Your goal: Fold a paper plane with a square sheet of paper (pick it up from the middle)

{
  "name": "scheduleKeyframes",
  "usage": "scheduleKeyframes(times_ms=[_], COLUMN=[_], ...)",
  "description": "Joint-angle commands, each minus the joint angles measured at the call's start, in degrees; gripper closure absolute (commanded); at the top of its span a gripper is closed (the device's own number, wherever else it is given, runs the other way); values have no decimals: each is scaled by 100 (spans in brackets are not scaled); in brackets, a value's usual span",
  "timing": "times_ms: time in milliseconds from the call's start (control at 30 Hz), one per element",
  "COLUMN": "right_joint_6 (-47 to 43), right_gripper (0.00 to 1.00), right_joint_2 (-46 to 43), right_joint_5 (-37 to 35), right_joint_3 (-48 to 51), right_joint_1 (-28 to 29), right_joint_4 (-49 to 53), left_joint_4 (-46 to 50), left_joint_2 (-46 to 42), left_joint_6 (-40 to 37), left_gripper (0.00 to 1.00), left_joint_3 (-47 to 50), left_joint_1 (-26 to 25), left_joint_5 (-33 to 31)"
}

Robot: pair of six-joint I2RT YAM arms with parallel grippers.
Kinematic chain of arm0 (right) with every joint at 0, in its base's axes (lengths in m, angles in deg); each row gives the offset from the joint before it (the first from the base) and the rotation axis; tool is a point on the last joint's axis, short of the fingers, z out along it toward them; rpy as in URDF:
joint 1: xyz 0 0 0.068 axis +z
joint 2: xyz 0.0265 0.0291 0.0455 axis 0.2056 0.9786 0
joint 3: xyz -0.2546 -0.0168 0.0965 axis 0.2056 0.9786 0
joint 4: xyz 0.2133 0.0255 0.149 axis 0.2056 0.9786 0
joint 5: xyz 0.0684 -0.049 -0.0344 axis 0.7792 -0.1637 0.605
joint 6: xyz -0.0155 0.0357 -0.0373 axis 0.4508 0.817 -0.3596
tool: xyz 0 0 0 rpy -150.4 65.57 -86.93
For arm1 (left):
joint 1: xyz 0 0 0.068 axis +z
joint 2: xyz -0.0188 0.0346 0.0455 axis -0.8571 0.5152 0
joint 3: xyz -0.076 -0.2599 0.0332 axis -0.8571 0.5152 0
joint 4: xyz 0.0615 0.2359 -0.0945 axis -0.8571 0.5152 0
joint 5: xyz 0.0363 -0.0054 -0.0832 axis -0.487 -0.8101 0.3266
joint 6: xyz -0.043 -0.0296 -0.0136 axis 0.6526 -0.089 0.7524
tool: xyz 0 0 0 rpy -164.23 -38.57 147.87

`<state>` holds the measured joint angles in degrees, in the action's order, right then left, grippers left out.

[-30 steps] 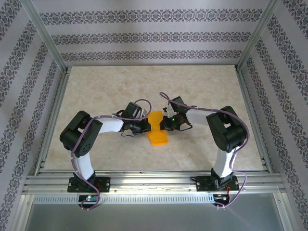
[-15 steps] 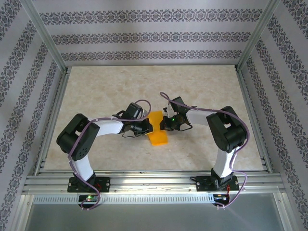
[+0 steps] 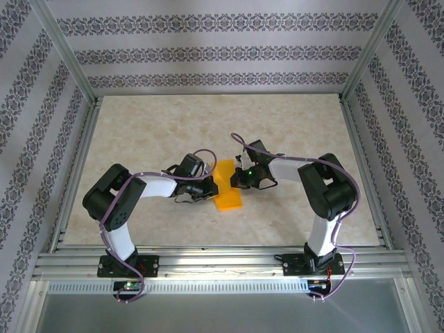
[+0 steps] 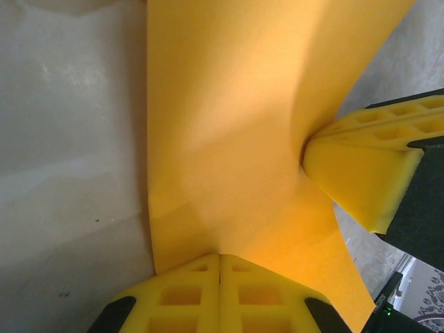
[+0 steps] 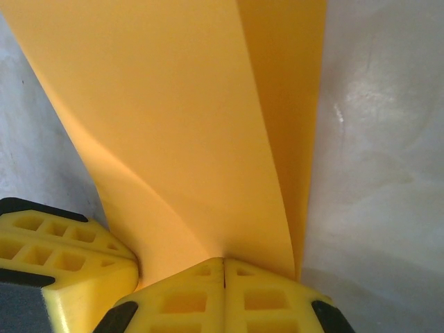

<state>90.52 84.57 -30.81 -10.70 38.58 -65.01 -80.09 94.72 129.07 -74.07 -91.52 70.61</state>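
Observation:
The square sheet of paper (image 3: 226,187) is orange-yellow and sits at mid-table as a long narrow strip, doubled over lengthwise, between both grippers. My left gripper (image 3: 212,186) is shut on the sheet's left edge. In the left wrist view its jaws (image 4: 220,257) meet on the paper (image 4: 229,125), which buckles upward. My right gripper (image 3: 234,179) is shut on the opposite edge. The right wrist view has its jaws (image 5: 223,262) closed where the paper (image 5: 180,118) curls over a folded flap. Each wrist view also catches the other gripper's yellow fingers (image 4: 361,166) (image 5: 62,250). The paper plane is out of view.
The beige marbled tabletop (image 3: 152,132) is framed by aluminium rails (image 3: 222,260) and patterned walls. Both arms bend inward over the table's near half, with their purple cables (image 3: 201,149) looping above the wrists.
The left arm's elbow has sunk and its wrist has drawn slightly toward the near edge. The sheet and the right arm have barely moved. Both grippers stay shut.

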Motion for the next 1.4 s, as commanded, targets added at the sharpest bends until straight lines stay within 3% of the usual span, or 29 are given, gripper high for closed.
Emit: scheduleKeyframes(times_ms=[0, 533, 833, 1067, 1367], right_joint_6=[-40, -15, 27, 34, 66], right_gripper=[100, 100, 100, 100, 100], right_joint_2=[304, 319, 293, 297, 270], right_joint_5=[-905, -833, -869, -878, -843], right_joint_3=[352, 353, 465, 431, 423], right_joint_1=[-70, -62, -62, -70, -62], right_joint_4=[788, 756, 712, 729, 704], left_joint_4=[424, -350, 183, 852, -643], left_joint_2=[-230, -23, -19, -612, -543], left_joint_6=[2, 558, 142, -130, 753], left_gripper=[100, 100, 100, 100, 100], left_joint_3=[23, 284, 652, 216, 265], left_joint_1=[-25, -218, -218, -227, -423], left_joint_5=[-129, 218, -64, -18, 278])
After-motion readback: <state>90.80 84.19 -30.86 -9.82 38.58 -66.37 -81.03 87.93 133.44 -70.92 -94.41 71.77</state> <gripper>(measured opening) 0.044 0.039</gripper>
